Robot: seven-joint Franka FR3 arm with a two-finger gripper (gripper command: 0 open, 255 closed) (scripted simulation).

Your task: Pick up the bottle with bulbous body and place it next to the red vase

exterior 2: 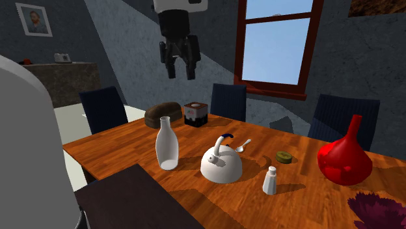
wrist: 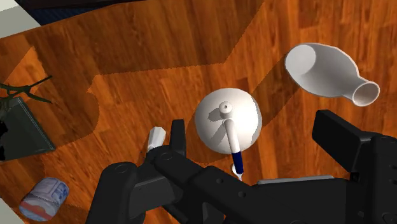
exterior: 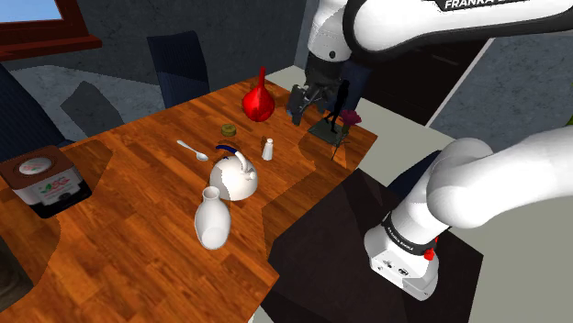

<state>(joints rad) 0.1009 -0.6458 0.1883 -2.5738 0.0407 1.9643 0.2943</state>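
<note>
Zero steps done: the bottle is not yet grasped, so I read this as the approach phase.

Shoulder view, near to far:
- The white bulbous bottle (exterior: 211, 223) stands upright at the near end of the bench (exterior: 129, 239). It is at 7 o'clock of the white kettle (exterior: 233, 176), close beside it but not touching.
- A small white shaker (exterior: 268, 149) is at 2 o'clock of the kettle.
- The red vase (exterior: 258, 99) is further back, roughly 12–1 o'clock of the kettle and well apart from the bottle.
- Bare bench at the vase's 9 o'clock looks like a usable drop spot.

Next move, my call: translate over the bottle, descend, and close on the neck or upper body. The kettle handle is the clearance risk.

My end effector (exterior 2: 180, 70) hangs high above the bench, fingers spread wide, holding nothing and touching nothing.
</note>
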